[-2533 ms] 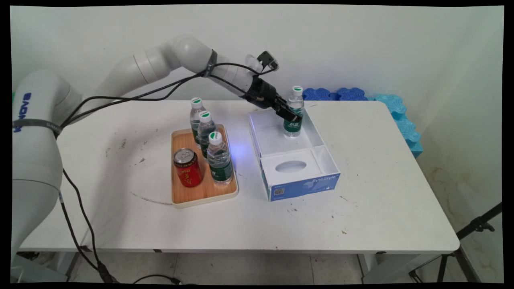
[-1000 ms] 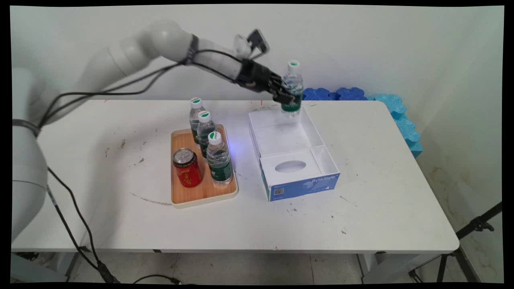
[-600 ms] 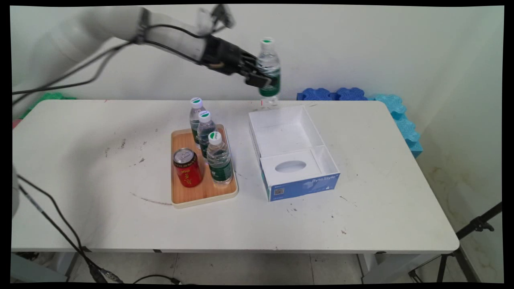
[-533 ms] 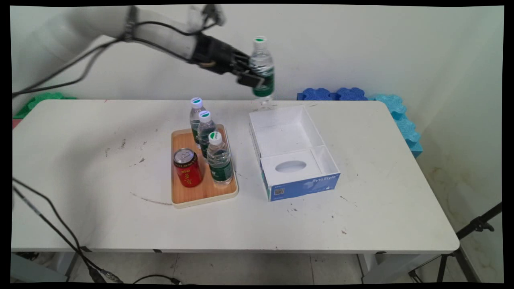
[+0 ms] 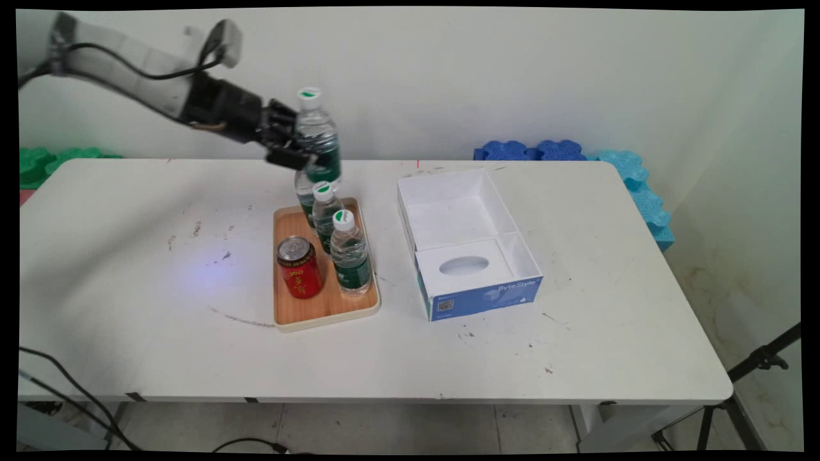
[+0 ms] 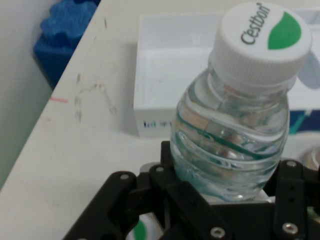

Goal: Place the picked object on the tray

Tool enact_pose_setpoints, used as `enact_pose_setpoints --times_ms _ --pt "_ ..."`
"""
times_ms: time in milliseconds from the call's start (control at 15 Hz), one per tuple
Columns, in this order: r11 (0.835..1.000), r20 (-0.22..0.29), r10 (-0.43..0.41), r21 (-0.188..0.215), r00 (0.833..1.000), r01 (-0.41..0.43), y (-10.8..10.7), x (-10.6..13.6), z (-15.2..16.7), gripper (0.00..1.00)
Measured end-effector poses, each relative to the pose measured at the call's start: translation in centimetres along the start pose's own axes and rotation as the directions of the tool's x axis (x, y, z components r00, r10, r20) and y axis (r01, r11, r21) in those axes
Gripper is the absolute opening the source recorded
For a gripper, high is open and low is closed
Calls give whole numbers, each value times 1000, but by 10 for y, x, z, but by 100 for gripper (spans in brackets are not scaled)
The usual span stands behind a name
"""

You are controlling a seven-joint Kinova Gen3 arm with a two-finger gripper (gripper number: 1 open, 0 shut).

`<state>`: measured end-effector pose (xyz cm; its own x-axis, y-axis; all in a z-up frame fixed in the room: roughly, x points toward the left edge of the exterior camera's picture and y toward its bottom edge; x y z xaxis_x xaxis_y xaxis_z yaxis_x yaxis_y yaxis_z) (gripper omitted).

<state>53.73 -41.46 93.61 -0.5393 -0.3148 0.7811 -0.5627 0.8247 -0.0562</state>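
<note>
Clamping a water bottle at its green-labelled middle, the gripper holds it upright in the air above the far end of the wooden tray. From the hand view the bottle's white cap with a green leaf mark sits at about one o'clock from the black linkage. Directly beneath, at six o'clock in the main view, three more bottles stand in a row on the tray, the farthest partly hidden, with a red can beside them at about eight o'clock. Off at four o'clock an open white and blue box rests on the white table.
</note>
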Motion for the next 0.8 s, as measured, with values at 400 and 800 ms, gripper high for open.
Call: enact_pose_setpoints --times_ms 400,800 --pt "1000 0 -12 15 1000 12 1 -42 -39 0" --pt "999 8 -25 24 1000 24 3 -68 -57 0"
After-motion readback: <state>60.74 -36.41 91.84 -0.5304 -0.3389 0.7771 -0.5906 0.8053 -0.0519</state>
